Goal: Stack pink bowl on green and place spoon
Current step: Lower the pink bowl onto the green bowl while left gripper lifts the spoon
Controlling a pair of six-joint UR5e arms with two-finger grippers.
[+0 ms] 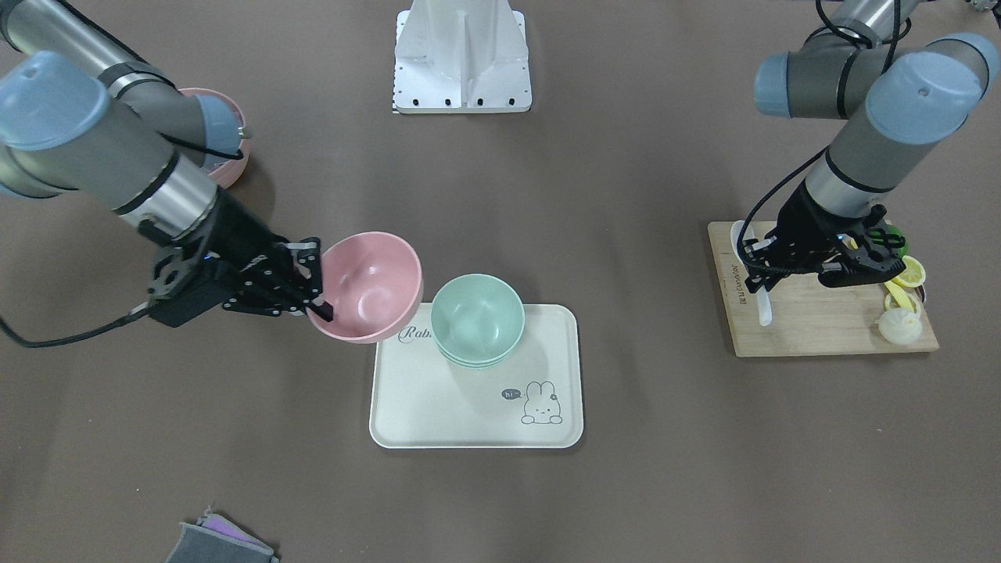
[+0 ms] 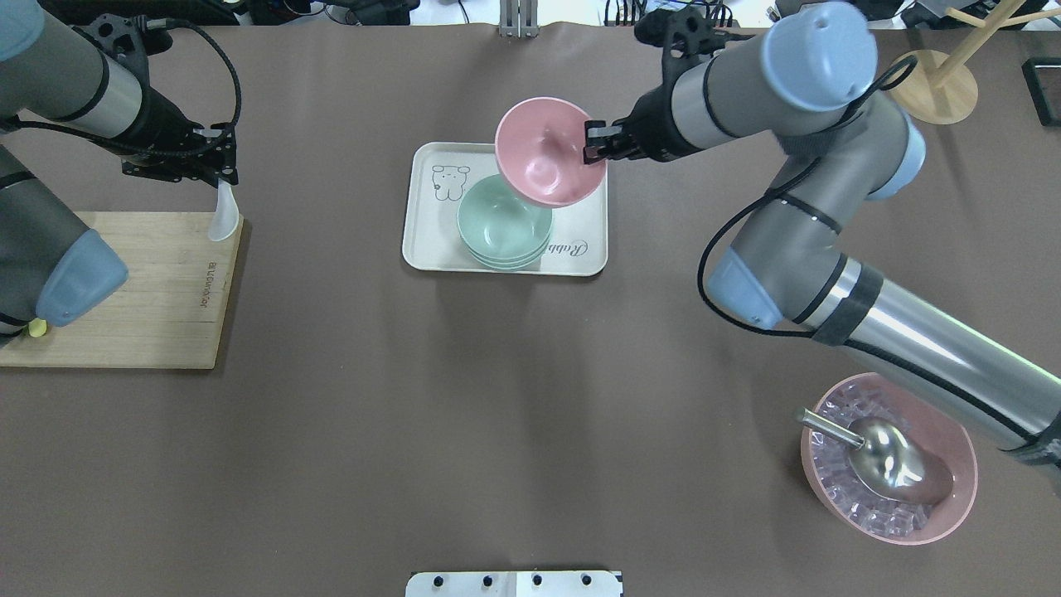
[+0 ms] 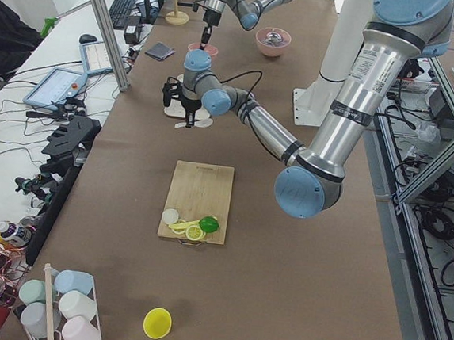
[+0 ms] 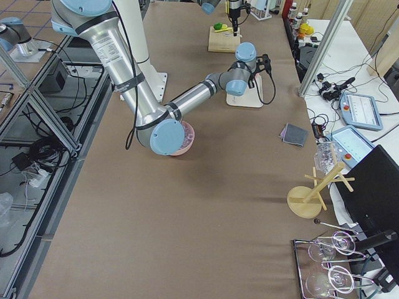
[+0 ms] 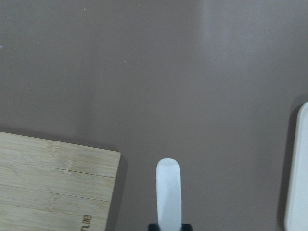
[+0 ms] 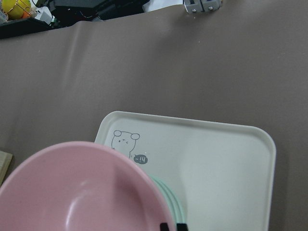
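Note:
My right gripper point(image 1: 317, 283) is shut on the rim of the pink bowl point(image 1: 367, 285). It holds the bowl tilted in the air, just beside and above the stacked green bowls point(image 1: 477, 319) on the cream tray point(image 1: 438, 407). From overhead the pink bowl point(image 2: 543, 153) overlaps the far edge of the green bowls point(image 2: 504, 228). My left gripper point(image 2: 222, 172) is shut on a white spoon point(image 2: 223, 214) that is held roughly level over the corner of the wooden cutting board point(image 2: 149, 290). The spoon point(image 5: 168, 192) also shows in the left wrist view.
A second pink bowl of ice with a metal scoop point(image 2: 887, 464) stands near the right arm's base. Fruit pieces point(image 1: 901, 309) lie on the cutting board's end. A grey cloth point(image 1: 219, 543) lies at the table's far edge. A wooden stand point(image 2: 937, 83) stands at the far right.

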